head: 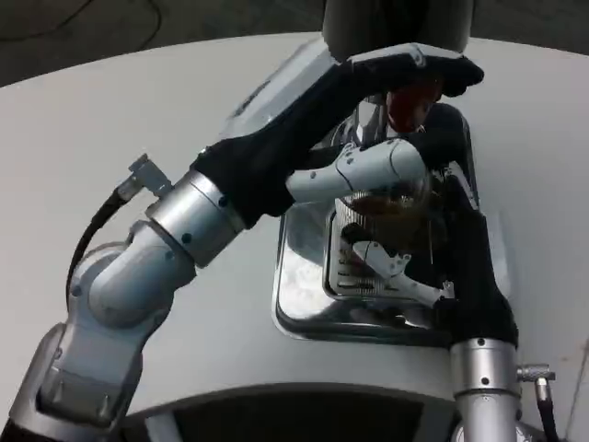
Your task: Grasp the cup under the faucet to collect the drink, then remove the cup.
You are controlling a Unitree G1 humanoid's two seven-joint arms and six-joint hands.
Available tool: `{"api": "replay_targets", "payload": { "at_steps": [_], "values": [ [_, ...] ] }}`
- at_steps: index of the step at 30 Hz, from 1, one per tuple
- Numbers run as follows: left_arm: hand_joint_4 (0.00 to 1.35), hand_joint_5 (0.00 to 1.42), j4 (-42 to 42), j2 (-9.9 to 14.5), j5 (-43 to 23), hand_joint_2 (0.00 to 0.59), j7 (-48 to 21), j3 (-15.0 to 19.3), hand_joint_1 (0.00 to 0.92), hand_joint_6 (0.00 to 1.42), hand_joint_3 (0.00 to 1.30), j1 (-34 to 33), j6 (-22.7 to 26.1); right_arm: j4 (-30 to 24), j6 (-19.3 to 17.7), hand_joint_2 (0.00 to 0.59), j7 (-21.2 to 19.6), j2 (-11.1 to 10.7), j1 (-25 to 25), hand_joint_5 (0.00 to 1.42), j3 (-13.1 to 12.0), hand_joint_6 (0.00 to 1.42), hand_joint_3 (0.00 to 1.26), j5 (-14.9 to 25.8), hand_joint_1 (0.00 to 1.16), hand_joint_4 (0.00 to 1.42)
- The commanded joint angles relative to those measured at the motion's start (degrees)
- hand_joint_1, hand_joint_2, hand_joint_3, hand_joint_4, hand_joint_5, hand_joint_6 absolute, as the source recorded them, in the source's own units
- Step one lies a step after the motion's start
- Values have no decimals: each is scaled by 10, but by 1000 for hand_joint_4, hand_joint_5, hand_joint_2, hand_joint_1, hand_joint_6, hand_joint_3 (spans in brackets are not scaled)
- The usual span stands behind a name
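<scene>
- Two hands busy: our left hand (405, 78) presses the red-knobbed faucet lever (405, 106), far side.
- Our right hand (433, 198) is closing around the clear glass cup (386, 204) over the shiny steel drip tray (304, 285).
- Probably slippery, fragile; hold mid-wall, keep level.

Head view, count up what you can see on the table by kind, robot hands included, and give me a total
Robot hands: 2, left robot hand up at the red tap handle, right robot hand around the cup
Cups: 1
Red tap handles: 1
Shiny drip trays: 1, drip tray
Total: 5
</scene>
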Motion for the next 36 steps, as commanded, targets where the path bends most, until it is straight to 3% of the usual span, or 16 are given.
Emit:
{"api": "replay_targets", "payload": {
  "at_steps": [1, 20, 29, 36],
  "values": [
    [262, 279, -3, -1, -44, 92, -14, 18, 0, 188, 338, 33, 40, 18, -6, 172, -15, -4, 4, 389, -10, 327, 243, 2, 868, 378],
    [139, 232, -36, 4, -91, 82, -14, 42, 0, 196, 322, 62, 74, 2, -24, 163, -22, -9, 18, 683, -16, 539, 544, 0, 940, 645],
    [0, 139, -69, -7, -125, 80, -14, 52, 0, 139, 80, 83, 108, -46, -22, 164, -5, -6, 43, 766, -5, 619, 633, -1, 947, 709],
    [0, 112, -86, -4, -133, 79, -17, 54, 0, 113, 55, 94, 118, -88, -17, 154, 7, -5, 61, 820, 8, 672, 690, -9, 966, 754]
  ]
}}
